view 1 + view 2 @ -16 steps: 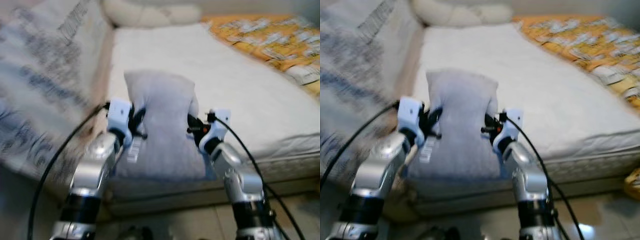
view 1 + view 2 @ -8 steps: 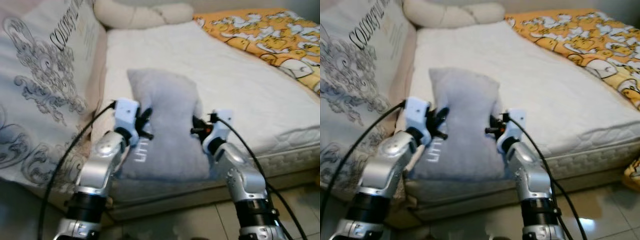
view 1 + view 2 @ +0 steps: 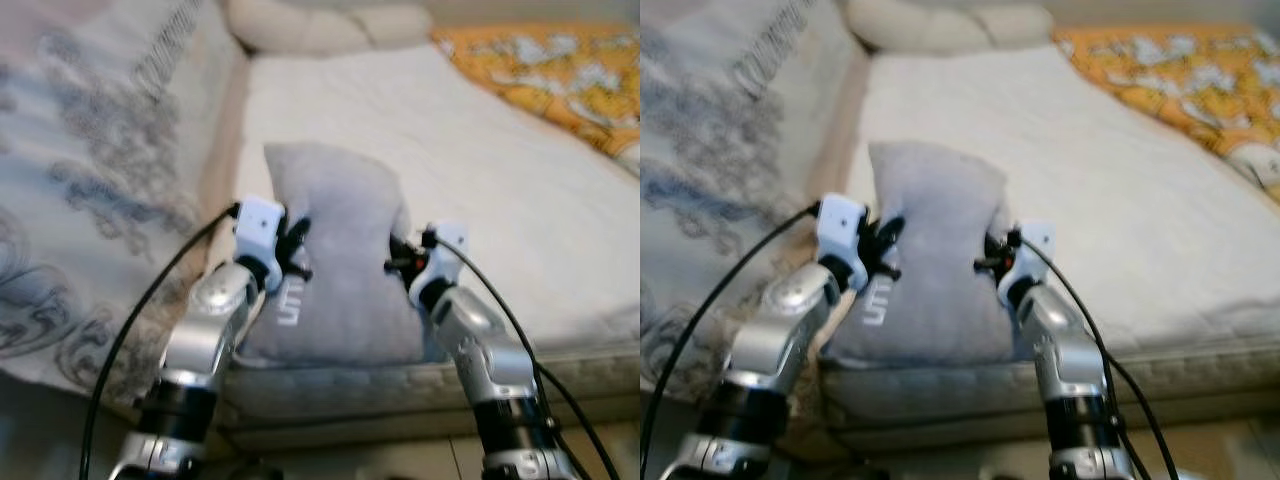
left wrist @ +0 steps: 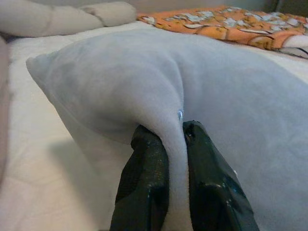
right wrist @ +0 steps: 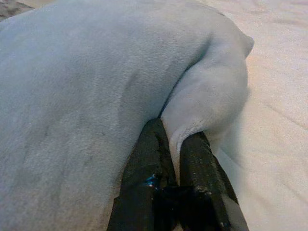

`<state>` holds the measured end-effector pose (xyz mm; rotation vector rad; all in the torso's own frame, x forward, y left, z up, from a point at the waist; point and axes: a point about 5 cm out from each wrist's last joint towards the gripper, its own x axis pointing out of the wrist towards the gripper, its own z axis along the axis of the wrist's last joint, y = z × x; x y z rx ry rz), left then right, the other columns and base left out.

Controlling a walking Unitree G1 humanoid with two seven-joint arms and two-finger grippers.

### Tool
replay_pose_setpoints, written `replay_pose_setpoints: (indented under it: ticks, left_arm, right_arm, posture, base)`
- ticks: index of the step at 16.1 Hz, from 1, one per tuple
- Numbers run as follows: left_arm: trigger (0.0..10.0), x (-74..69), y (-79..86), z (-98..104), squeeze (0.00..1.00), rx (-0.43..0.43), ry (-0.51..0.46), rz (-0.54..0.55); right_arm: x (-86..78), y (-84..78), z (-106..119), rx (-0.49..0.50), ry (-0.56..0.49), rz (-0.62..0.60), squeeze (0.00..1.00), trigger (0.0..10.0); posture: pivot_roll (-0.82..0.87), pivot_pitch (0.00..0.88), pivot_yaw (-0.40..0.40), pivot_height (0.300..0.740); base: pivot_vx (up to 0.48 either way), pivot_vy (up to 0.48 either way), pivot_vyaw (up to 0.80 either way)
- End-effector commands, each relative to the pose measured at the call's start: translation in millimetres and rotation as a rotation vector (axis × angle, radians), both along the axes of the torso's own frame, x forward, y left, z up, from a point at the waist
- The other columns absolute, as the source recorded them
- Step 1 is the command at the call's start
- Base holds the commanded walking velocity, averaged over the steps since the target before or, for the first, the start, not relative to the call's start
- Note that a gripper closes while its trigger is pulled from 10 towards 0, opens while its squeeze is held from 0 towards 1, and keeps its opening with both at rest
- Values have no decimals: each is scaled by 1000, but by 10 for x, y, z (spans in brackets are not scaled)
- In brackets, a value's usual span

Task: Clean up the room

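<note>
- A patterned cushion [image 3: 90,190] leans at the far left.
- Left gripper [image 4: 172,144] pinches a fold on the grey pillow's [image 3: 340,250] left edge.
- The pillow is held above the white mattress [image 3: 500,190], near its front edge.
- Right gripper [image 5: 174,149] is clamped on the pillow's right edge.
- An orange blanket [image 3: 560,70] covers the far right.
</note>
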<state>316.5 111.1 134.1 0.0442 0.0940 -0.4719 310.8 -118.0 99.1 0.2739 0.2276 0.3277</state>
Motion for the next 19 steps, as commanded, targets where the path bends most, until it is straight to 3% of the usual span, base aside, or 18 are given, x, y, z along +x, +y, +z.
replay_pose_setpoints:
  ticks: [1,10,14,19]
  left_arm:
    - [10000,41,54,102,0,5,-47,8]
    - [10000,65,0,107,0,0,-44,-23]
    - [10000,60,4,108,0,11,-47,-27]
    - [10000,43,35,108,0,72,-61,-44]
  right_arm:
    - [39,138,120,42,-44,22,0,10000]
    - [6,87,91,-1,-48,16,0,10000]
    - [6,97,82,12,-39,24,0,10000]
    - [-16,124,32,11,-18,43,0,10000]
  posture:
    - [-54,0,17,740]
    - [-71,0,38,740]
    - [-65,0,38,740]
    - [-55,0,38,740]
  base:
    - [334,0,0]
    - [331,0,0]
    - [327,0,600]
    - [0,0,0]
